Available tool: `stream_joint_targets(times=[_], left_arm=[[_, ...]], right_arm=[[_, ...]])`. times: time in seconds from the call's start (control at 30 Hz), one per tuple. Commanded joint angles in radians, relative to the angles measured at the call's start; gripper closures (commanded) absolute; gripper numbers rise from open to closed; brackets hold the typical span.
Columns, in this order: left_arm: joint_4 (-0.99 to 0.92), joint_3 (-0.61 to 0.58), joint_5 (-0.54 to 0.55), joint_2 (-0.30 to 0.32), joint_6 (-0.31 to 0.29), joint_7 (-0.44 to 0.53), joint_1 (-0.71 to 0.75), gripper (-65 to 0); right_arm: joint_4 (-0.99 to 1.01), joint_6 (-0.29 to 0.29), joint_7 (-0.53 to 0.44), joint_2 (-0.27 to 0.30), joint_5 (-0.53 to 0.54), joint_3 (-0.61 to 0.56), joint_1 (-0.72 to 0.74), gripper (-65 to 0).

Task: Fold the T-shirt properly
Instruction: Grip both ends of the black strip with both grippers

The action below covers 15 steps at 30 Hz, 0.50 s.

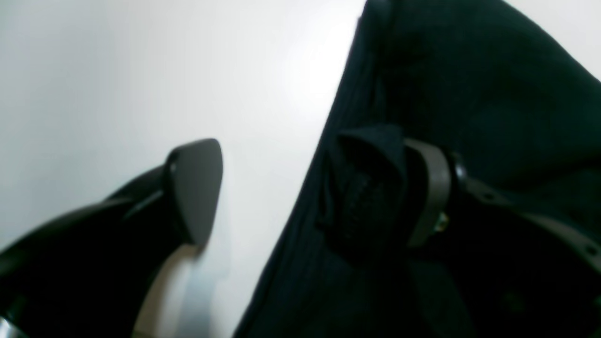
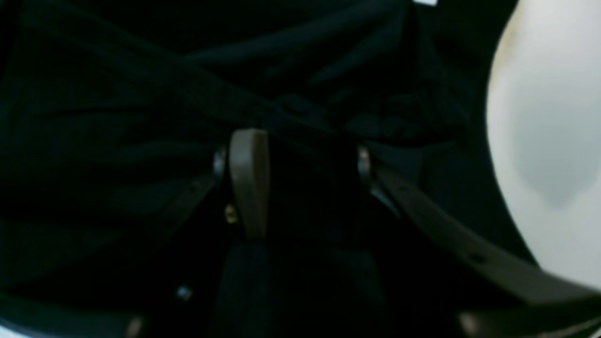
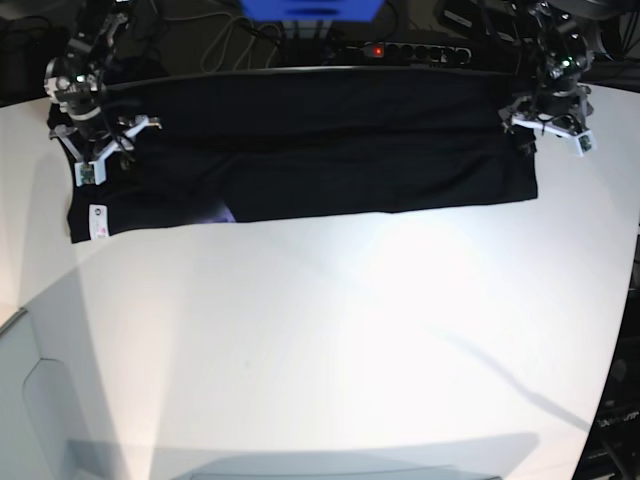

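A black T-shirt (image 3: 300, 160) lies folded into a long band across the far edge of the white tabletop (image 3: 330, 340), a small white tag (image 3: 98, 221) near one end; the left pincer (image 1: 300, 188) stands wide apart at the band's edge, one finger over bare tabletop, the other seemingly snagged in a fold of cloth (so lifting could drag the edge askew); the right pincer (image 2: 305, 183) straddles dark cloth, whether gripping I cannot tell; uneven pulls could skew the fold.
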<state>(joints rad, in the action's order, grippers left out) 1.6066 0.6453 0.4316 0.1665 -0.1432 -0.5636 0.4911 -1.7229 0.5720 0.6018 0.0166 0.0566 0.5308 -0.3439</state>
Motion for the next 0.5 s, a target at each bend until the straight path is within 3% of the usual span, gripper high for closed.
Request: stream_joint_targets(times=[0.0, 0.1, 0.23, 0.47], left_arm=[[-0.007, 0.0, 0.005, 0.006, 0.0, -0.034, 0.005, -51.7], [-0.025, 0.0, 0.005, 0.006, -0.069, -0.034, 0.004, -50.1], [-0.045, 0.0, 0.003, 0.006, -0.178, -0.034, -0.009, -36.2], [-0.067, 0.006, 0.002, 0.006, -0.187, -0.034, -0.018, -16.4]], right_arm=[[-0.006, 0.023, 0.014, 0.006, -0.011, 0.001, 0.007, -24.2], [-0.004, 0.023, 0.014, 0.006, -0.013, 0.001, 0.009, -24.2], [-0.004, 0.023, 0.014, 0.006, -0.013, 0.001, 0.009, -24.2], [-0.004, 0.023, 0.014, 0.006, -0.013, 0.001, 0.009, -24.2]])
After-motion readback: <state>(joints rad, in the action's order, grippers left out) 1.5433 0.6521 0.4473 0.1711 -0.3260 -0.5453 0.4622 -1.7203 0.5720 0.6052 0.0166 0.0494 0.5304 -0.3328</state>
